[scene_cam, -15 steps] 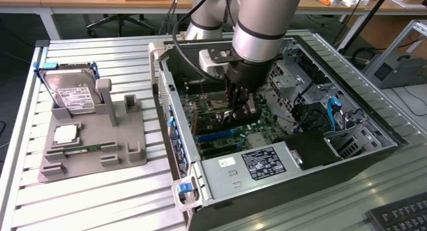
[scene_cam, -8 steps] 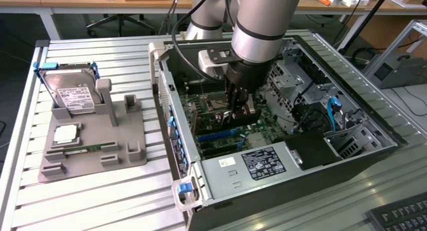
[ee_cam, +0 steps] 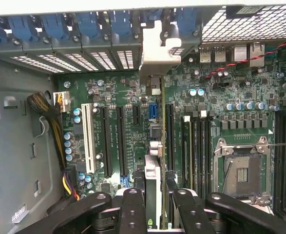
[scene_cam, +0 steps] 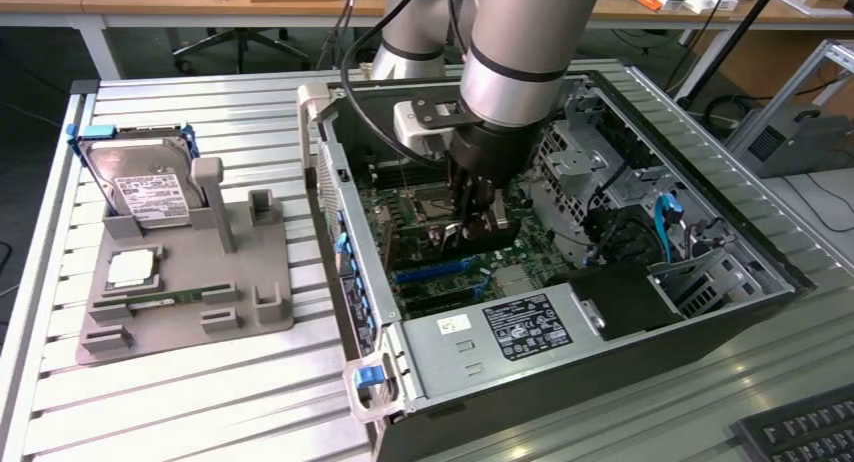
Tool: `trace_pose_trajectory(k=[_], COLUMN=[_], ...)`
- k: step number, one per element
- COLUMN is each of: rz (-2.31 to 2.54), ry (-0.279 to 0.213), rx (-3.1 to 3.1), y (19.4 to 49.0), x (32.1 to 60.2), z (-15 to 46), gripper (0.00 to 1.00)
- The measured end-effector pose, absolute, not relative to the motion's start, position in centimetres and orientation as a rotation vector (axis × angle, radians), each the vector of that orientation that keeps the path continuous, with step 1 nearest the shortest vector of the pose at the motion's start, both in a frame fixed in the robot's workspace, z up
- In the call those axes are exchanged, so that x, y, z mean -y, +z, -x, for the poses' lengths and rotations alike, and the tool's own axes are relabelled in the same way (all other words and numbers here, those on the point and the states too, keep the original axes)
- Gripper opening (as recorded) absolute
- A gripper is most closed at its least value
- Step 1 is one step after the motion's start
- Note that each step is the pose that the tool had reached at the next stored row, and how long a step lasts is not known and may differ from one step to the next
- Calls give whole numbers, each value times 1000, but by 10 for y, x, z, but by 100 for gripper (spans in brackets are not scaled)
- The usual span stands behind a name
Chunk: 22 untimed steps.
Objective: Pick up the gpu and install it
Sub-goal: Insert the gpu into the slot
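Note:
My gripper (scene_cam: 474, 214) is down inside the open computer case (scene_cam: 534, 332), shut on the gpu (scene_cam: 461, 244), whose black face stands upright just over the motherboard. In the wrist view the gpu (ee_cam: 152, 178) runs edge-on from between my fingers (ee_cam: 133, 207) towards the case's rear. Its silver end bracket (ee_cam: 155, 53) is at the rear slot openings, next to the blue latches (ee_cam: 84, 24). The card lies in line with the long black expansion slots (ee_cam: 106, 141). Whether its edge is seated in a slot I cannot tell.
On the exterior view's left, a grey fixture (scene_cam: 254, 312) holds a silver hard drive (scene_cam: 147, 187), a processor chip (scene_cam: 130, 269) and a green RAM stick (scene_cam: 167, 300). Beside the card are the processor socket (ee_cam: 242, 168), a drive cage (scene_cam: 587, 142) and blue cables (scene_cam: 663, 222).

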State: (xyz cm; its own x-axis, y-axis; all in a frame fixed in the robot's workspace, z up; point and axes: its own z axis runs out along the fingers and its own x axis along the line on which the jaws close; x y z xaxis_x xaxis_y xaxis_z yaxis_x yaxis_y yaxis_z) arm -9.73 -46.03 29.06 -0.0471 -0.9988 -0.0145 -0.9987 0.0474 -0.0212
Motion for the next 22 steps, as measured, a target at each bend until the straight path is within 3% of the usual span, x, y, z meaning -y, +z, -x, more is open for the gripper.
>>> trace_pose_trajectory(k=[22], rz=[2151], ry=[-8], rx=[-2255], y=[288], x=[462], z=[104], gripper=[27])
